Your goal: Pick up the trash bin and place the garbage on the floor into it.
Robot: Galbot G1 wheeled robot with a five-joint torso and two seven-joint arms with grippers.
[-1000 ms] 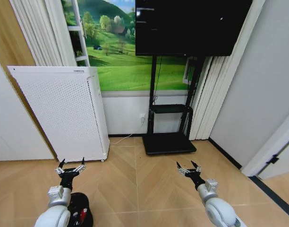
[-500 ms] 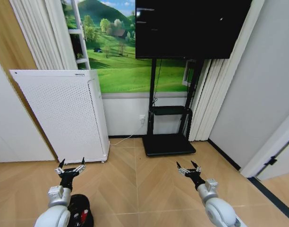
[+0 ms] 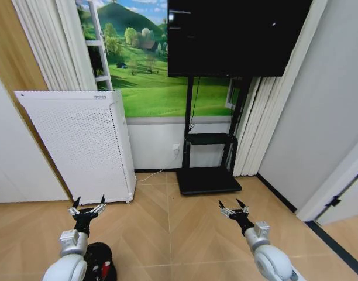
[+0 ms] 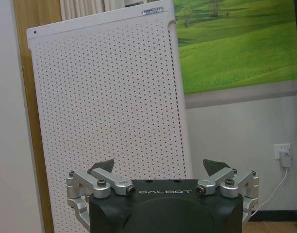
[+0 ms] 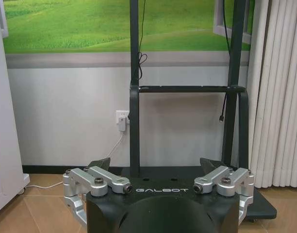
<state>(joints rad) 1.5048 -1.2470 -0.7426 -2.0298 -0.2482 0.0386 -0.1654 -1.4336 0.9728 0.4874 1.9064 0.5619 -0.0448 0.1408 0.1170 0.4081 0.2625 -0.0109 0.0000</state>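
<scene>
Right now I have both arms held forward over the herringbone wood floor (image 3: 167, 234), and neither carries anything. My left gripper (image 3: 88, 207) has its fingers spread wide, pointing at the tall white perforated appliance (image 3: 79, 146); my right gripper (image 3: 234, 209) is spread just as wide, facing the black TV stand (image 3: 208, 175). The small round black trash bin with its black bag liner (image 3: 99, 264) sits on the floor just under my left forearm, at the bottom edge of the head view, with something red showing inside. I judge it light and thin-walled, the liner slippery, so I would pinch the stiff rim rather than the loose bag.
</scene>
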